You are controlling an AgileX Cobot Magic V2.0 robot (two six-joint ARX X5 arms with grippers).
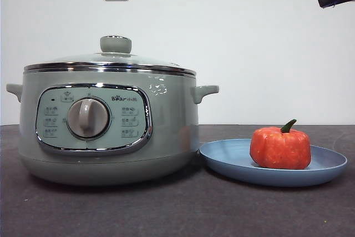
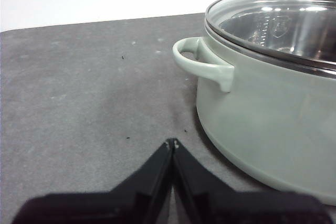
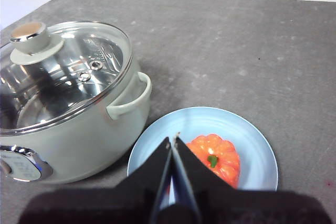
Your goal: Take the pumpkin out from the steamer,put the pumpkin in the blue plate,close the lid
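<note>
Nothing of the task appears left to be done, judging from how things lie on the worktop (image 3: 262, 40). Largest, the steamer (image 1: 111, 131) is seen with the lid (image 1: 111, 62) seated on its rim. Just beside it, the blue plate (image 1: 233, 162) is occupied by the pumpkin (image 1: 280, 148), set upright, stem up. High up and short of that plate the right tool (image 3: 172, 141) is held, pressed together and empty; the left tool (image 2: 171, 142), likewise pressed together, is kept beside the steamer's handle.
</note>
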